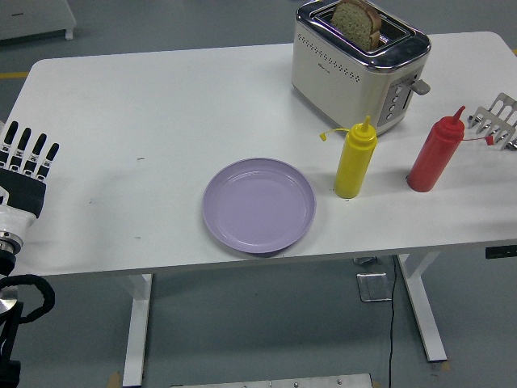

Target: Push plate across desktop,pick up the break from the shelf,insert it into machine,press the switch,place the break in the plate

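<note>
the left hand [24, 166] is held above the left edge of the white table [161, 105], well to the left of the plate, its fingers [38, 151] straight and side by side, pointing toward the far side, with nothing in its grasp. the right hand is out of view.

the purple plate [258, 205] lies flat near the table's front edge, about midway along it, and nothing lies in it. just right of the plate stands a yellow squeeze bottle [355, 159], upright, close to the rim but apart from it. farther right of the plate stands a red squeeze bottle [436, 151], also upright. beyond the plate and to its right, at the far edge of the table, sits the toaster [359, 66], cream and chrome, its lever side facing the bottles. a slice of bread [357, 23] stands in a slot of the toaster, its upper part sticking out above the top. at the right edge of the table, farthest from the plate, part of a metal rack [497, 119] shows.
</note>
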